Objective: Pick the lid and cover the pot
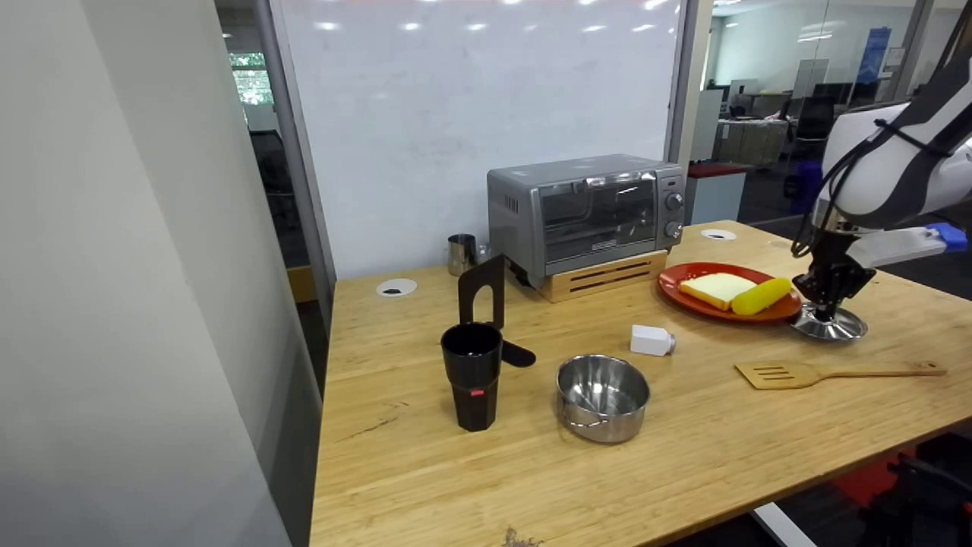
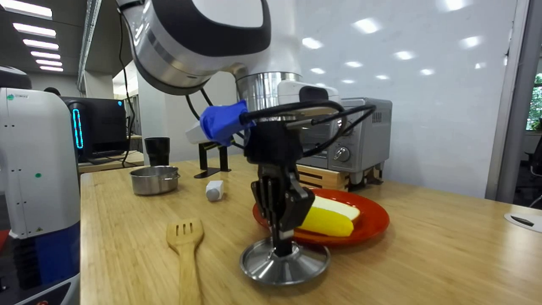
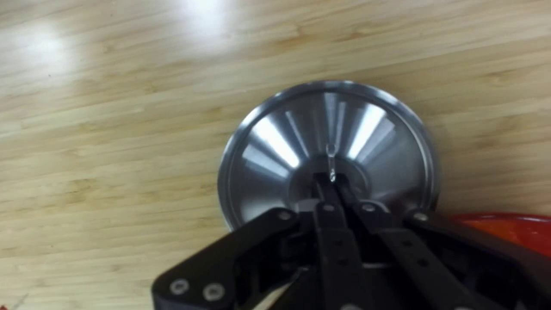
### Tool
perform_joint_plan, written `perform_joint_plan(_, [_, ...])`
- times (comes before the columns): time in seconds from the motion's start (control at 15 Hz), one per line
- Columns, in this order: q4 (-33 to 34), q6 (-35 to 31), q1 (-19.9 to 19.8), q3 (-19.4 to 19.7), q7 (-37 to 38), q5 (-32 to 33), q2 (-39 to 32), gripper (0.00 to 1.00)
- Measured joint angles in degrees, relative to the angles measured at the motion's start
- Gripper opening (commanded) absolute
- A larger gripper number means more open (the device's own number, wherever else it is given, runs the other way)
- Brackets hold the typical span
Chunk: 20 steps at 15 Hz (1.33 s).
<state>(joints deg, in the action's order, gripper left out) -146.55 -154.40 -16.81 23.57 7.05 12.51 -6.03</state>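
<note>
"Gripper (image 3: 331,177) nearest, wrist view. Fingers (image 3: 330,218)?"

"Clamped on the handle (image 3: 331,156) of the lid (image 3: 316,129). Lid sits just beside the red plate (image 2: 374,218); can't tell if it touches the table (image 1: 425,494)."

"Containers?"

"Pot (image 1: 604,399) stands well apart from the lid, bare steel showing inside. Black cup (image 1: 474,380) beside it, upright, interior too dark to tell. Plate bears 1 bread slice (image 1: 717,289) and 1 yellow food piece (image 1: 761,296). Metal cup (image 1: 461,256) by the toaster oven (image 1: 600,216), contents unclear."

"Surface, room?"

"Table wooden, with dark marks. Wooden spatula (image 1: 797,375) and white bottle (image 1: 650,340) lie on it. Toaster oven sits on a slotted wooden stand (image 1: 607,276), white panel (image 1: 471,99) behind. Office furniture (image 1: 752,143) shows beyond."

"Writing?"

"Label (image 1: 605,245) on the toaster oven, too small to read. Sticker (image 2: 20,97) on the white machine (image 2: 40,144) in an exterior view, same."
</note>
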Motion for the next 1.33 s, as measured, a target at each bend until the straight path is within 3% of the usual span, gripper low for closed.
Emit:
perform_joint_plan(0.27, [-3.93,13.07,3.6,-3.54,4.7,8.29,10.54,0.01])
perform_joint_plan(0.67, [-6.71,39.36,9.01,-16.16,0.08,3.89,30.26,0.01])
perform_joint_plan(0.93, [-4.46,43.56,14.19,-23.35,0.08,1.62,38.4,0.01])
perform_joint_plan(1.33, [2.61,39.6,18.78,-26.5,-2.37,1.04,34.67,0.01])
